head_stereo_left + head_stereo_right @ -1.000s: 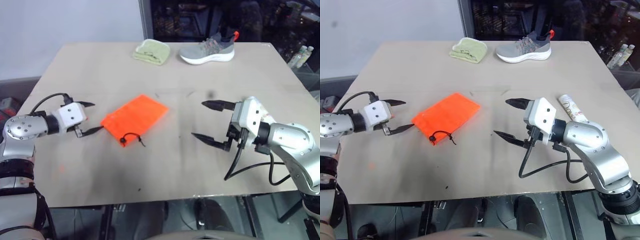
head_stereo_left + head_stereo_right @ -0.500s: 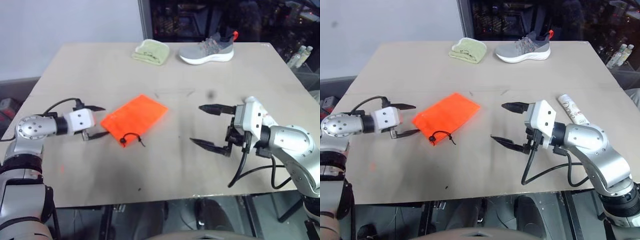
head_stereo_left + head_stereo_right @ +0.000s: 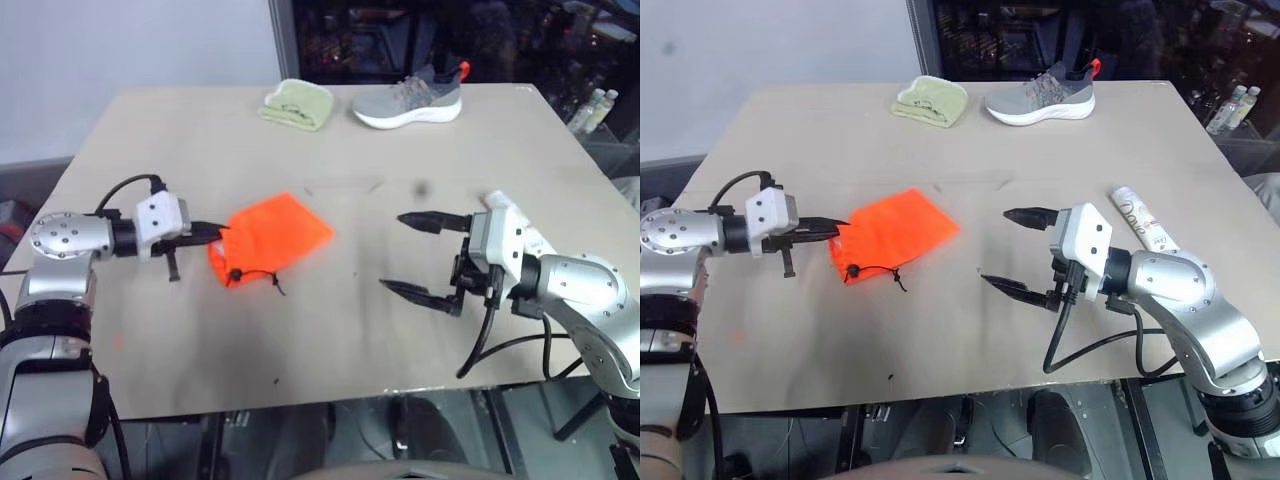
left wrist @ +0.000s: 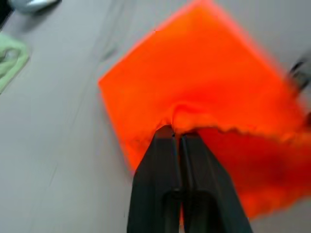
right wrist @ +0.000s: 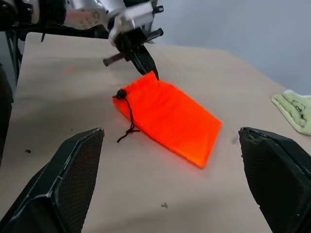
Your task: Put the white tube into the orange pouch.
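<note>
Orange pouch [image 3: 270, 238] lies left of centre on the table [image 3: 330, 330]. Left gripper [image 4: 176, 137] has its fingers pressed together, pinching the fabric edge at the pouch's left corner, near the black drawstring cord [image 3: 255, 276]. Right gripper [image 3: 415, 255] hangs spread wide and empty, right of centre. White tube [image 3: 1138, 218] lies on the table at right of the right eye view, just behind the right arm, well apart from the pouch. Step looks like holding the pouch mouth so it opens. To do it well: keep only the top layer pinched, lift gently so the mouth gapes toward the left and front, don't drag the pouch. The right gripper then needs to fetch the tube.
</note>
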You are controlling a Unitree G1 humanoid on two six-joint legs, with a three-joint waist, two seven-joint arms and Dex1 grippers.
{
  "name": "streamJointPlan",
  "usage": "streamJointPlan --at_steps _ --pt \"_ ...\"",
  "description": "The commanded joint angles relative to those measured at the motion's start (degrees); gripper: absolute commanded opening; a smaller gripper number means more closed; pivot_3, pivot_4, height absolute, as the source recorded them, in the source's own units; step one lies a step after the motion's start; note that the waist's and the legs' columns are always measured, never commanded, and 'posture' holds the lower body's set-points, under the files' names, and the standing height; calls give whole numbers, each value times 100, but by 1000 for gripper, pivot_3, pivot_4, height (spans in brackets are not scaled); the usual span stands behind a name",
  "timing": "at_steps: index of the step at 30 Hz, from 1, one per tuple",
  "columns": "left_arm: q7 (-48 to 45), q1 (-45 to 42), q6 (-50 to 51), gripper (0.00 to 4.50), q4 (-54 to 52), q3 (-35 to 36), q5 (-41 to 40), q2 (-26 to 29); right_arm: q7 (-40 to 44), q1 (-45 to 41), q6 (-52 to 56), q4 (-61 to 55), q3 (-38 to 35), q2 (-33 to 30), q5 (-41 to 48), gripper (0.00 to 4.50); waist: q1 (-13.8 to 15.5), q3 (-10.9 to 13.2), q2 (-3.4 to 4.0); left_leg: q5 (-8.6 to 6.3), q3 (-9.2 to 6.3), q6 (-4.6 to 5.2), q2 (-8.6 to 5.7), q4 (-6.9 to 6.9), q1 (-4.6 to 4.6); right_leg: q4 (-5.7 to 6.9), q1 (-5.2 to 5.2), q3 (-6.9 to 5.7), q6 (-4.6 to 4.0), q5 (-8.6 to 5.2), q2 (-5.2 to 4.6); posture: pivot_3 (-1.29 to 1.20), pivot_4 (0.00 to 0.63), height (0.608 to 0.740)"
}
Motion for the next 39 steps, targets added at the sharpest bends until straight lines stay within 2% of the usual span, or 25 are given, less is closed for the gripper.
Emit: streamJointPlan --at_steps 1,5,8,11,17,23,28,38,39 --pt "213 56 2411 67 -1527 290 -1038 287 -65 5 -114 -127 -166 18 4 4500 5 1 1 0 -2 0 0 0 0 0 0 -1 1 0 1 0 150 740" --pt "1264 -680 4788 67 -2357 121 -1604 -26 -407 43 121 -36 -237 -96 -278 4500 61 5 -3 0 -19 0 0 11 4 4 12 -13 4 -3 6 0 150 740" --pt "1726 -1164 5854 67 -2543 57 -1852 -346 -1127 -112 531 311 -217 -183 -963 4500 44 4 -4 0 -21 0 -7 19 9 4 23 -13 23 -14 7 0 150 740" --pt "2409 -1647 6632 67 -2547 180 -2035 -906 -1599 -149 569 723 -237 -227 -1559 4500 38 5 -4 1 -17 -1 -11 19 8 9 19 -9 12 -8 7 0 150 740" --pt "2927 -1953 7000 67 -2655 -40 -1881 -1245 -2372 -433 1951 1040 -79 -318 -2318 4500 11 6 -2 1 -4 -2 -24 9 5 32 -8 9 0 -2 9 0 150 740" --pt "3373 -1637 7211 67 -3069 -203 -1769 -1334 -2614 -839 2782 1999 -545 -205 -2348 4500 29 6 -2 1 0 -1 -24 10 7 31 -6 15 1 -2 1 0 150 740" --pt "3922 -1482 7390 67 -3265 158 -1877 -1761 -2802 -1313 2692 3134 -686 -142 -2495 4500 44 7 -3 1 -2 -1 -27 11 5 29 -5 17 1 -1 -3 0 150 740" --pt "4489 -1543 7578 67 -3339 564 -2005 -2113 -2605 -2248 2012 5734 -337 170 -2720 4500 7 8 -2 2 9 -2 -33 6 10 29 -6 24 0 0 -2 0 150 740" --pt "4544 -1547 7591 0 -3333 605 -2014 -2144 -2578 -2297 1942 5872 -343 185 -2725 3875 7 7 -2 2 9 -2 -34 6 11 28 -4 25 0 0 -2 0 150 740"
